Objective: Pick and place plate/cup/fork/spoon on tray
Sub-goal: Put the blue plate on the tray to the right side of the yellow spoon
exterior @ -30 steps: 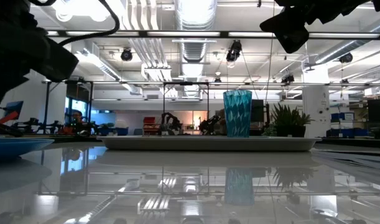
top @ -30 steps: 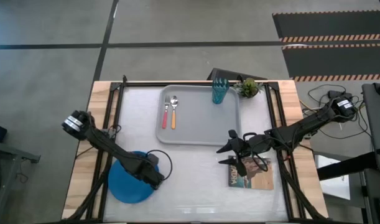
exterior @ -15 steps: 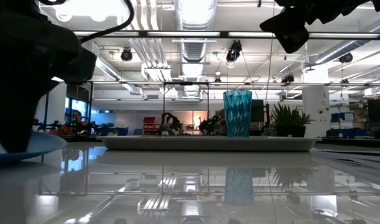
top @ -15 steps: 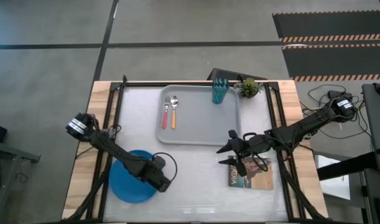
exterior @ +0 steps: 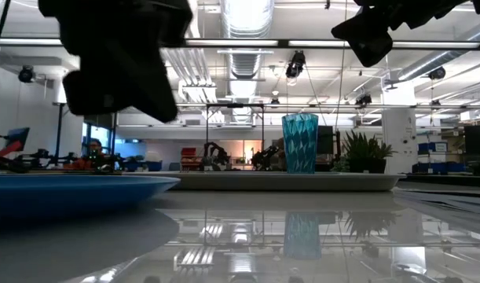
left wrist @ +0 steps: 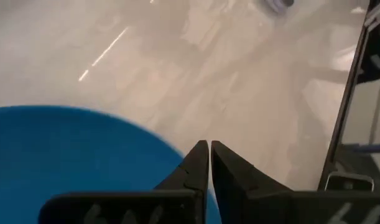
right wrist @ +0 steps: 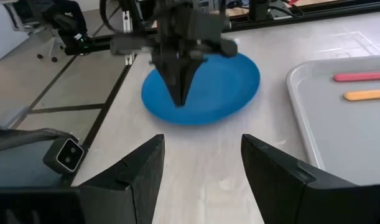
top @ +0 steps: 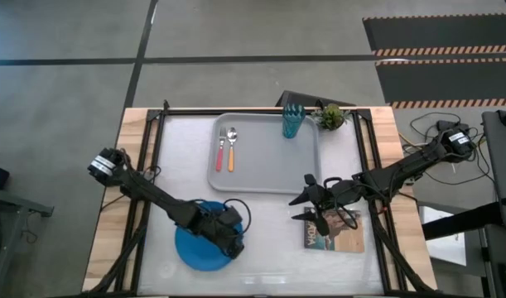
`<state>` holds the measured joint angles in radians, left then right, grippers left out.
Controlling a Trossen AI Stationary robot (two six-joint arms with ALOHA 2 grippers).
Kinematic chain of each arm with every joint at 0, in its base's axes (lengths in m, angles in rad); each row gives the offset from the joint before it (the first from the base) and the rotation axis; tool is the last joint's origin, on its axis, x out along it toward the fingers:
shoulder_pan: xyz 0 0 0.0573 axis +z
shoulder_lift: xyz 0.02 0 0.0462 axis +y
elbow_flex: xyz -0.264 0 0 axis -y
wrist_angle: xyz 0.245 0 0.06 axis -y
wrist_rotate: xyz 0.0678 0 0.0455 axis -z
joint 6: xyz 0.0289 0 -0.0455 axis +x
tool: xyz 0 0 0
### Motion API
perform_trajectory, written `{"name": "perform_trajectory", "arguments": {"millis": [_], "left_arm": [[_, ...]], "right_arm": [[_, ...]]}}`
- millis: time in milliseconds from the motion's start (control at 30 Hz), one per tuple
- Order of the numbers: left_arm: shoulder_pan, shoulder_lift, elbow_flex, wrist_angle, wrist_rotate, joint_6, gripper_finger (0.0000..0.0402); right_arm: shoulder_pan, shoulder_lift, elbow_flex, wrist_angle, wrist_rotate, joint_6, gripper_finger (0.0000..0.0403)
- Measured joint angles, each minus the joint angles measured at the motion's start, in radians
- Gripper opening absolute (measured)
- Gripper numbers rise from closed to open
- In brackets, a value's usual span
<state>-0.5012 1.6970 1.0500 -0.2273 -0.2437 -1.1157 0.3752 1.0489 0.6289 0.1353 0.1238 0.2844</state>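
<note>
The blue plate (top: pixel 199 251) lies near the table's front edge, left of centre. It also shows in the low view (exterior: pixel 75 189) and the right wrist view (right wrist: pixel 208 74). My left gripper (top: pixel 233 242) is shut at the plate's right rim. The grey tray (top: pixel 269 170) at the far middle holds the pink-handled fork (top: pixel 220 153), the orange-handled spoon (top: pixel 231 152) and the upright teal cup (top: pixel 293 122). My right gripper (top: pixel 307 204) hovers open and empty between the tray and a book. My left gripper hovers over the plate's rim (left wrist: pixel 177 155) on the side toward the table's right, with nothing between its two shut fingers (right wrist: pixel 180 93). The fingers come from above, pointing down. The plate stays level and low. It touches the table.
A small green potted plant (top: pixel 331 116) stands by the tray's far right corner. A brown picture-covered book (top: pixel 337 233) lies under my right arm near the front. Bare white table lies between the plate and the tray.
My left gripper has gone toward the table's right edge. The plate has gone with it, staying level and moving rightward along the table's front part. My right arm has kept still.
</note>
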Motion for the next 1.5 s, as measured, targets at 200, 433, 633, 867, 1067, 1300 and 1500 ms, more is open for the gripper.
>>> {"name": "perform_trajectory", "arguments": {"millis": [200,433,633,867,1067,1300,1500], "left_arm": [[0.005,-0.147,-0.019,-0.234,-0.003,0.021,0.0001],[0.056,-0.356,-0.086,-0.549,-0.02,-0.081,0.0011],[0.109,-0.504,-0.259,-0.564,-0.018,-0.116,0.0067],[0.122,-0.561,-0.448,-0.446,-0.001,-0.183,0.0144],[0.122,-0.548,-0.5,-0.41,0.007,-0.184,0.0172],[0.122,-0.496,-0.499,-0.405,0.011,-0.18,0.0173],[0.121,-0.436,-0.499,-0.342,0.077,-0.179,0.0173]], "right_arm": [[0.0,0.0,0.0,-0.005,0.0,0.0,0.0201],[0.0,0.0,0.0,-0.005,0.0,-0.008,0.0201],[0.0,0.0,0.0,-0.005,0.0,-0.009,0.0201],[0.0,0.0,-0.001,-0.005,0.0,-0.009,0.0201],[0.0,0.0,-0.001,-0.005,0.004,-0.009,0.0201],[0.0,0.0,-0.001,-0.005,0.008,-0.008,0.0201],[0.0,0.0,-0.001,-0.005,0.008,-0.008,0.0201]]}}
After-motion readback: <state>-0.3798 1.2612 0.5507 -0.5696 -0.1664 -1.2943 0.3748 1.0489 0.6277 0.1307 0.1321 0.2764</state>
